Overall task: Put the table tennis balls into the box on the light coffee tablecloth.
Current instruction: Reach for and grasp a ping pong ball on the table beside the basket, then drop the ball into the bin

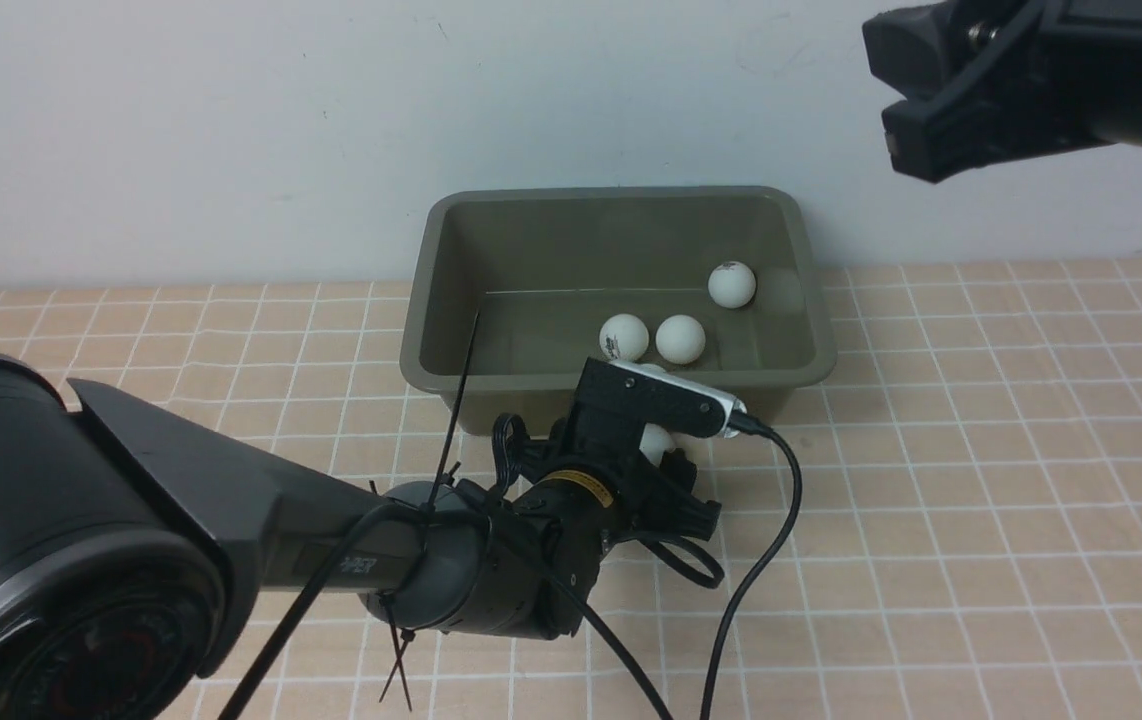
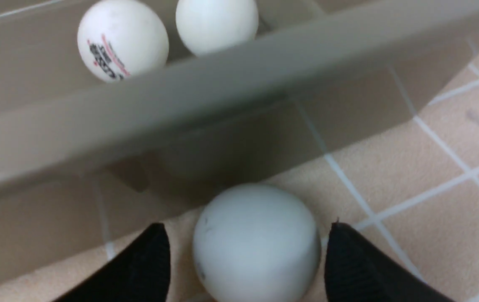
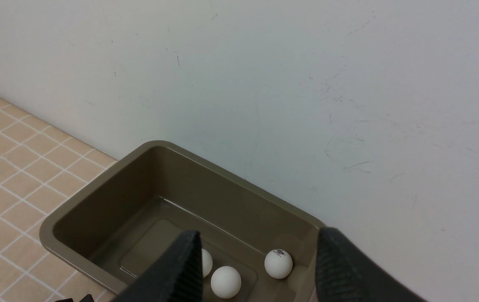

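black fingers (image 2: 139, 268) of the left gripper (image 2: 246, 230) sit on either side of the one loose ball (image 2: 256, 247). a sliver of cloth shows on both sides, so they're spread and not pinching it yet. that ball lies on the light coffee tablecloth (image 2: 432, 167), just beside the near wall of the box (image 2: 231, 79), tucked under its flared rim.

what could go wrong: if the fingers close off-centre, that smooth ball probably squirts out and rolls off. a straight lift looks likely to knock it on the rim, and the fingers might shove the box too.

the right gripper (image 3: 258, 235) hangs high, off to the right of the box, fingers apart, holding nothing.

count: five balls in view, four in the box (image 1: 731, 284) (image 1: 624, 336) (image 1: 680, 338) and one outside. one box, one cloth, two grippers. can't tell if another ball hides behind the left arm (image 1: 231, 520).
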`<state>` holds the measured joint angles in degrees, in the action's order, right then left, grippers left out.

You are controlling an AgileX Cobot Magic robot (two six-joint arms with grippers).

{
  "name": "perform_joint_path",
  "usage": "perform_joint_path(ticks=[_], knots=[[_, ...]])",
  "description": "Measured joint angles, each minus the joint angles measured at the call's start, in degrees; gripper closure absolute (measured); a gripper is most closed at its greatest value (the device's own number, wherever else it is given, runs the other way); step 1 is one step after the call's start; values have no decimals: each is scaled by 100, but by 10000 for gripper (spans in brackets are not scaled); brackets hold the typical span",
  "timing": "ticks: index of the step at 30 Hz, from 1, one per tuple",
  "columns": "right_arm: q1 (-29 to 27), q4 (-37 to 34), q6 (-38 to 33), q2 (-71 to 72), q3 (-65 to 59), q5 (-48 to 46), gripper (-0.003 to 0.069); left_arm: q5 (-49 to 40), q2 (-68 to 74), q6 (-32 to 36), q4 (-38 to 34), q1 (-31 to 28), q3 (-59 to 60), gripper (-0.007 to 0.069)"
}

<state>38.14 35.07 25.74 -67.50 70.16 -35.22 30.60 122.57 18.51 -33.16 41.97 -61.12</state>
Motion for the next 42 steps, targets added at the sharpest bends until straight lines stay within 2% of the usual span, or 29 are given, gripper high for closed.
perform_joint_path(ticks=[4,8,17,26,33,37,42], knots=[[0,0,7,0,0,0,311,12,72,-7,58,0,0,221],[0,-5,7,0,0,0,311,119,92,-48,-67,0,0,312],[0,55,-10,0,0,0,312,133,-111,23,23,108,0,309],[0,169,-10,0,0,0,312,-1038,-857,225,178,345,0,309],[0,169,-10,0,0,0,312,-1243,-1610,275,767,415,10,309],[0,169,-10,0,0,0,312,-1198,-1963,320,829,203,17,309],[0,169,-10,0,0,0,312,-1194,-2002,356,905,-507,17,309]])
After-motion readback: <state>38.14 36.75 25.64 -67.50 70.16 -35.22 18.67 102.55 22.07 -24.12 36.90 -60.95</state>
